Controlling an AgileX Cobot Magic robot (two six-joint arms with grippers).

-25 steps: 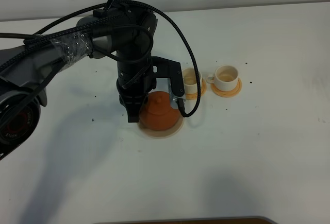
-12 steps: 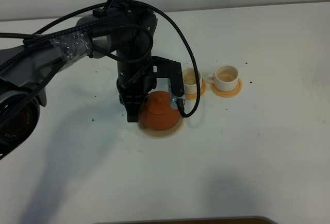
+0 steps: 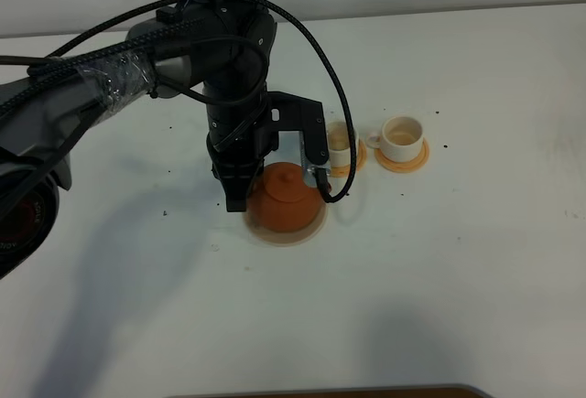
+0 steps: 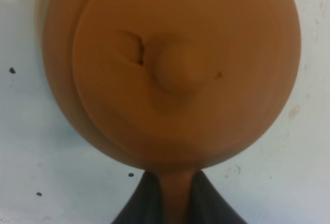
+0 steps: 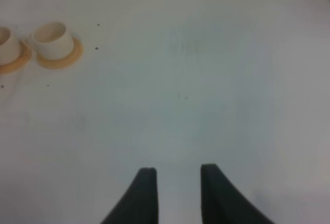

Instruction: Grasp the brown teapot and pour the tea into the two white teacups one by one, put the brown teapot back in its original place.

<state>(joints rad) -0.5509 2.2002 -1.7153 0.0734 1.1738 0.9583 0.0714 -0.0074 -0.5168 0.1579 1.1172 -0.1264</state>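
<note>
The brown teapot (image 3: 287, 197) sits on the pale beige disc (image 3: 286, 237) near the table's middle. My left gripper (image 3: 235, 199) comes down at the teapot's left side. In the left wrist view the teapot (image 4: 175, 69) fills the picture, and the left gripper (image 4: 175, 185) is shut on its handle. The two white teacups stand on orange coasters to the right of the teapot: the near one (image 3: 340, 145) is partly hidden by the arm, the far one (image 3: 401, 134) is in full view. My right gripper (image 5: 178, 180) is open over bare table, with both cups (image 5: 52, 38) far from it.
The left arm and its black cable (image 3: 320, 69) arch over the teapot and the near cup. A dark edge (image 3: 366, 392) shows at the table's front. Small dark specks dot the white table (image 3: 476, 261).
The left arm has risen slightly. The teapot stays on the disc in the gripper's hold. The cups have not moved.
</note>
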